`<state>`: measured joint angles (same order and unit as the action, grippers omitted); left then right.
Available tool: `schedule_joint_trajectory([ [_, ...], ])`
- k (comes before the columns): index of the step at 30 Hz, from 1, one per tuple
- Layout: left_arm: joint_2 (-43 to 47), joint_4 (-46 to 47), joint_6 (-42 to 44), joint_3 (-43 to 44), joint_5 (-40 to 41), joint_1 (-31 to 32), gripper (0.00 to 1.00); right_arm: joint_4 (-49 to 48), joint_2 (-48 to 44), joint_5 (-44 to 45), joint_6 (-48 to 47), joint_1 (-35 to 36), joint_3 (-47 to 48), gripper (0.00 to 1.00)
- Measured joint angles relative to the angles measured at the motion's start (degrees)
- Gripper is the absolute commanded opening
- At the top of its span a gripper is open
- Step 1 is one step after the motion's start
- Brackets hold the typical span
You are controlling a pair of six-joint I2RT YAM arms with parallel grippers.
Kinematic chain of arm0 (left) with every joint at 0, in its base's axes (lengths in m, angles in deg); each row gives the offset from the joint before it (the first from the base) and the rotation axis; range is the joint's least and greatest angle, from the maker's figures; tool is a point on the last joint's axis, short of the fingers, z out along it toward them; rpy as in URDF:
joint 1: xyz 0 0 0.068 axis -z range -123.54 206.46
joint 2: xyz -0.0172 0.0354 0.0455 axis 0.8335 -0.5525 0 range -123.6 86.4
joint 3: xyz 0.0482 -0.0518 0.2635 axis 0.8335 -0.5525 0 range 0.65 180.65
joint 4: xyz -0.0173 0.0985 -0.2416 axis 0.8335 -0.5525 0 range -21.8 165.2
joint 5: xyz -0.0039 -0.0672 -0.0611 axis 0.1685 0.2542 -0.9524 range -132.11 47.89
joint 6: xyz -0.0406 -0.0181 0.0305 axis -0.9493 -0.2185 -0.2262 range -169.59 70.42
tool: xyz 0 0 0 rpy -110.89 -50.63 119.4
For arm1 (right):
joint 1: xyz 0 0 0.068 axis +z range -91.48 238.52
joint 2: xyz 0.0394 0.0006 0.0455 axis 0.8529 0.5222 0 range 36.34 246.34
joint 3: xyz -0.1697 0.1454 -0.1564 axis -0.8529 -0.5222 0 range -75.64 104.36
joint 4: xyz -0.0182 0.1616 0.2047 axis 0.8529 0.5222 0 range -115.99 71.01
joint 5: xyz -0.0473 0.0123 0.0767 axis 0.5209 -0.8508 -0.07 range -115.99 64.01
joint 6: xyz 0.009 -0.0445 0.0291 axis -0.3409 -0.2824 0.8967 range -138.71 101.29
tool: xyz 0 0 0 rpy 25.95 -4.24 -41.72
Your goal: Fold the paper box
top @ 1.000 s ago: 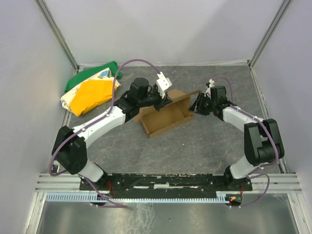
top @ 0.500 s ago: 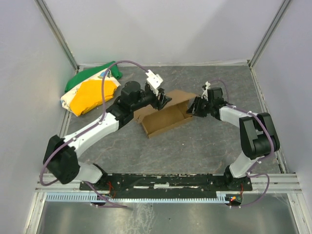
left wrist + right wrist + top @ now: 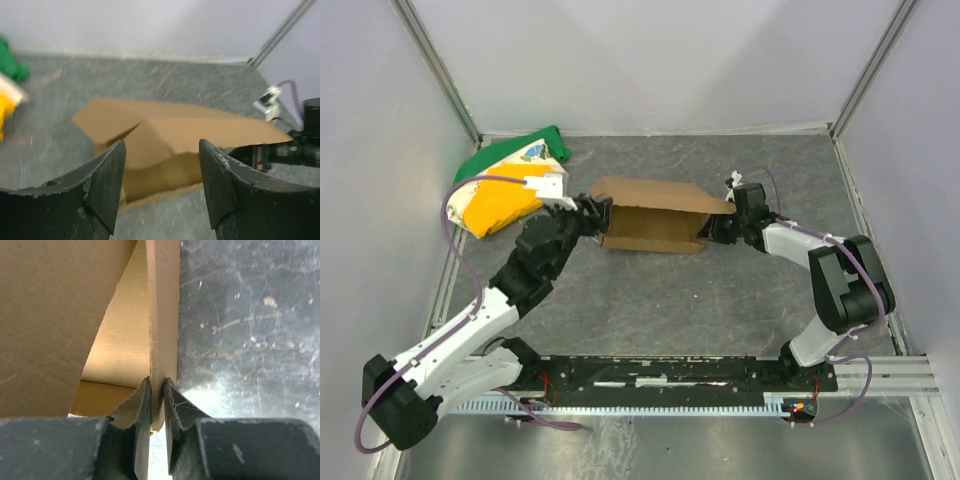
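Box [image 3: 650,215], brown cardboard, part-folded: a shallow tray on the table [image 3: 740,300] with a wide panel leaning tent-wise over it. Right hand [image 3: 157,385]: all but closed, pinching a thin upright cardboard edge at the box's end; the tray's inside opens ahead of this hand and to its left. Left hand [image 3: 161,146]: fingers spread wide, holding nothing; the box lies just ahead of it, apart from the fingertips, with the leaning panel facing the gap between them. Cloth [image 3: 505,190]: off to the left hand's left, not concerned. Step in hand, as judged: setting up the end walls and bringing the panel down. Best done with the right pinch held steady as anchor, the left hand taking the opposite end close to its crease, and the bend following the scored line, so the box neither slides on the table nor buckles.
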<state>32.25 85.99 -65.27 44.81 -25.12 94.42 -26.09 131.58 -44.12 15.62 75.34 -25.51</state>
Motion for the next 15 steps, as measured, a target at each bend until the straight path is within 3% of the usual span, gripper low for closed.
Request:
schedule_joint_trajectory([
  [5, 6.0, -3.7, -11.7, -11.8, 7.4, 0.0, 0.69, 2.4, -5.7, 1.5, 0.7, 2.4, -3.8, 0.23],
  [11, 7.7, -11.5, -17.8, -12.7, 15.8, 0.0, 0.74, 7.7, -15.6, 2.3, 1.2, 4.9, -7.4, 0.64],
  [15, 10.7, -14.7, -18.5, -12.2, 20.3, 0.0, 0.74, 12.9, -27.8, 4.4, 1.6, 6.8, -8.8, 0.66],
])
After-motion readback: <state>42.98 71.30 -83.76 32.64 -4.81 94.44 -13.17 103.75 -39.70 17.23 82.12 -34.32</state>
